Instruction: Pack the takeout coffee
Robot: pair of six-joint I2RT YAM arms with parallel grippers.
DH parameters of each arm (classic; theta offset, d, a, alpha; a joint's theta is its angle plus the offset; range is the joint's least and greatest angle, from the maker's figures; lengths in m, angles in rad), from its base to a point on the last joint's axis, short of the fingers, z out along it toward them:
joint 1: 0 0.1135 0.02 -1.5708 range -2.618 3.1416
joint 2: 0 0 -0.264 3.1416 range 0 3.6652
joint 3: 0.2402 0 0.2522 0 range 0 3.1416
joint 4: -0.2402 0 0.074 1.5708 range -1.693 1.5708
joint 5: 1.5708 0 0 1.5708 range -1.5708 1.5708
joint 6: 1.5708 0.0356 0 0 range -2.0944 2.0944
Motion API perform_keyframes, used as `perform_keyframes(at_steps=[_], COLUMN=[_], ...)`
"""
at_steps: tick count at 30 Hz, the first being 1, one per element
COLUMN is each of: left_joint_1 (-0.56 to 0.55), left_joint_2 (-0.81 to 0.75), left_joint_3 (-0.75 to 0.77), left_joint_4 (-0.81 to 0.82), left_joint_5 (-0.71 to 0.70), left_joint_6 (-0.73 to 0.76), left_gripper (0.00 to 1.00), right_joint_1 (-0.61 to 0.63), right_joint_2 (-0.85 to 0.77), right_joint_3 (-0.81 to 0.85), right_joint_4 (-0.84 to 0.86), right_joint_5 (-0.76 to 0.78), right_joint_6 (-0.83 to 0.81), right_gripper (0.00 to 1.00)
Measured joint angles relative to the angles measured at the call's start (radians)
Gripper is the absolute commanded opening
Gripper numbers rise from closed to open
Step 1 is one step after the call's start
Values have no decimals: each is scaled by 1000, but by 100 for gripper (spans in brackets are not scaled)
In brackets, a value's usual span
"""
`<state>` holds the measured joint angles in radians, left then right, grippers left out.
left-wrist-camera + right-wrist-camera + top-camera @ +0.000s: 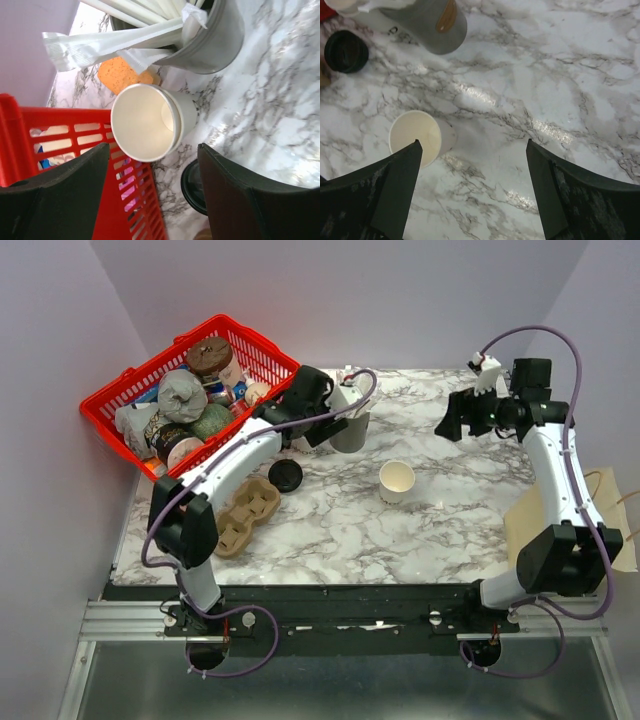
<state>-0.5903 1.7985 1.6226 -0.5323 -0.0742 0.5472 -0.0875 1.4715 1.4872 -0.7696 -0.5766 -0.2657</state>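
Red basket: far-left corner of the marble counter, heaped with groceries.
Cardboard carrier: flat on the counter, near left, beside the left arm.
Black lid: lying alone on the counter, just right of the carrier. It is not on any cup.
Left tool: fingers spread wide, raised beside the basket wall, nothing pinched.
Cup stack: cream, nested, mouth toward the wrist camera. It sits between the basket wall and the grey cup, just past the left tool's fingertips. Can't tell whether they touch.
Grey cup: upright, just beside the stack, full of white wrapped sticks.
Paper cup: cream-white, upright mid-counter, open-topped, well apart from the black lid.
Right tool: fingers spread, raised over the far-right counter, holding nothing. The paper cup shows below, by one finger.
Brown paper bag: standing at the counter's right edge, partly behind the right arm.
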Motion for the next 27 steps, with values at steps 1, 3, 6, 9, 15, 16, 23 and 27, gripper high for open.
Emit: perform_keyframes(at_steps=[1,3,6,9,15,16,23,27], left_joint_1=[0,0,-1,-1,-3,-3,-8,-11], left_joint_2=[-25,-95,-220,-344,-373,-346,-182,-152], left_joint_3=[0,-14,-71,-174,-381,-391,-345,-336], left_joint_4=[-18,-47,-87,-130,-200,-208,-182,-143], left_joint_5=[19,63,127,197,261,261,218,175], left_joint_6=[-16,-45,-71,-68,-34,-39,-203,-309], left_gripper=[79,79,78,76,64,62,52,46], right_joint_1=[8,23,67,124,208,211,212,212], right_joint_2=[7,8,10,11,16,16,14,-2], right_joint_3=[-9,-29,-46,-70,-90,-90,-76,-73], right_joint_4=[-21,-58,-98,-116,-127,-127,-124,-114], right_joint_5=[-7,-13,-17,-16,-17,-18,-27,-32], right_joint_6=[-27,-79,-150,-203,-240,-239,-194,-161], right_gripper=[91,88,83,83,83,83,84,85])
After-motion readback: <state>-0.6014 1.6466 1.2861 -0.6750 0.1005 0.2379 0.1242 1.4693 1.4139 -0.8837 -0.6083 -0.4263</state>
